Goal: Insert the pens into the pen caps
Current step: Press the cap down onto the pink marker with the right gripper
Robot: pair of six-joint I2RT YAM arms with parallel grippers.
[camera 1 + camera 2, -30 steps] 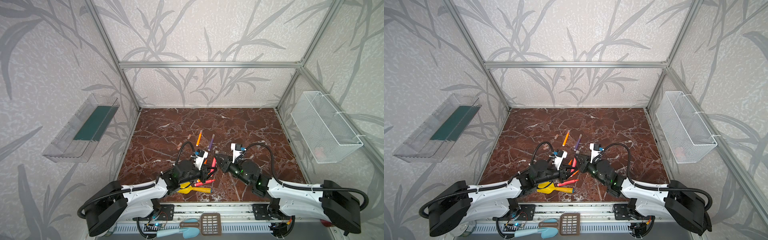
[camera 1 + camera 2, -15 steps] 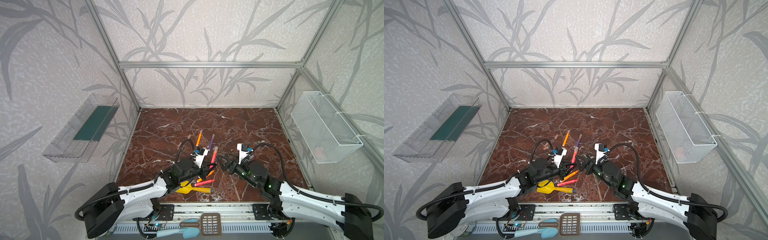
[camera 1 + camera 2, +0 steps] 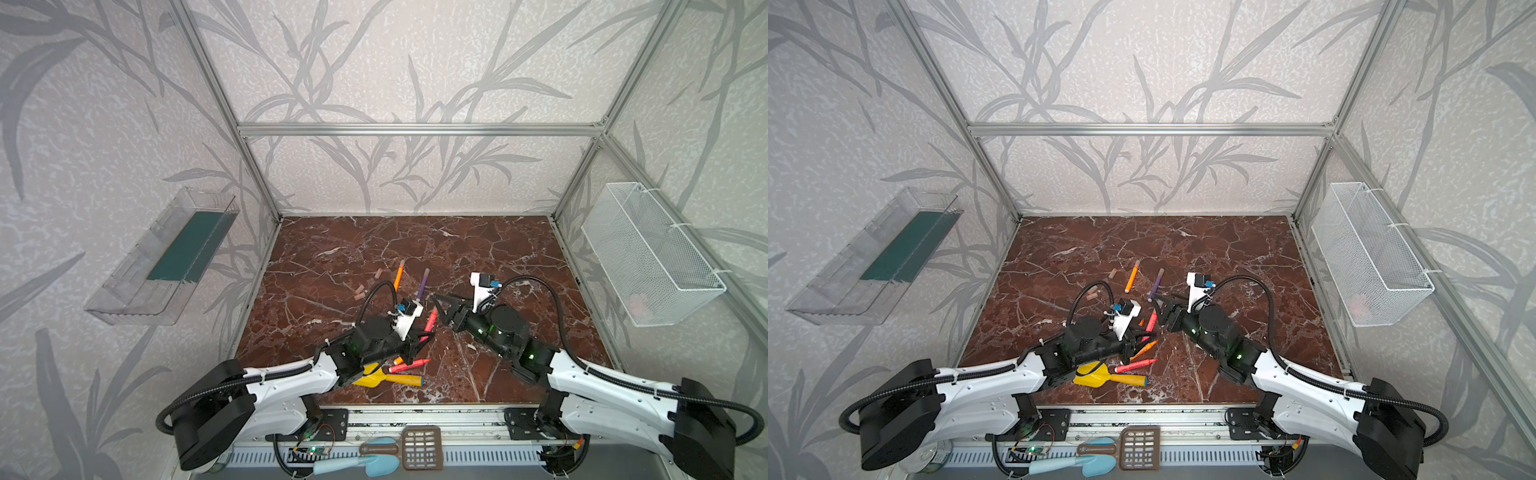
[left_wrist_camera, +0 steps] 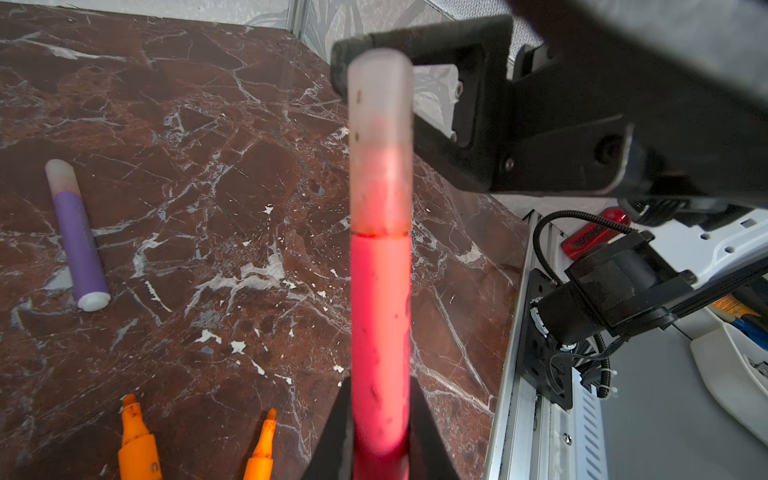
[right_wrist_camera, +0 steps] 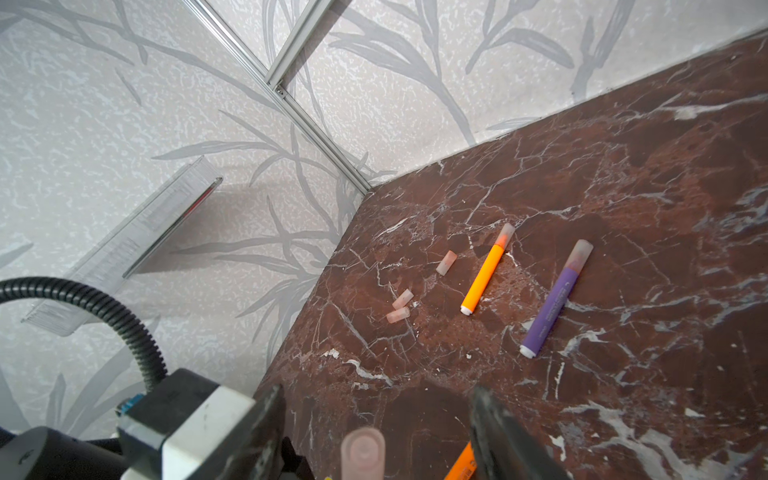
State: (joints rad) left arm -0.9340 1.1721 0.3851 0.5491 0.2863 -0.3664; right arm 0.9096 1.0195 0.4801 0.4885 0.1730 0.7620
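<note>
The left jaws pinch a pink pen (image 4: 380,324) low on its barrel and hold it clear of the counter (image 3: 498,257), near the middle front. Its cap (image 4: 380,141) points toward the right arm. The right jaws stand spread, one on each side of that cap's end, and touch nothing in the right wrist view.

The pen looks light and stiff. Its smooth round plastic barrel could twist or slide in a pinch, so a hold across the middle or rear, leaving the tip end free, should suit it best. The caps are small thin tubes, likely to roll away or shoot out if squeezed hard. They are best taken across the closed half, leaving the mouth clear.

Three loose caps (image 5: 402,299) lie close together on the counter, near a capped orange pen (image 5: 484,274) and a capped purple pen (image 5: 555,299).

A dark line marks where the cap meets the barrel, and I cannot tell whether it is pushed fully home. The held pen's back end is hidden between the jaws. Two uncapped orange pens (image 4: 137,440) are cut off at the edge of the left wrist view. In both top views the left arm covers part of the heap beside the yellow shovel (image 3: 374,379).
</note>
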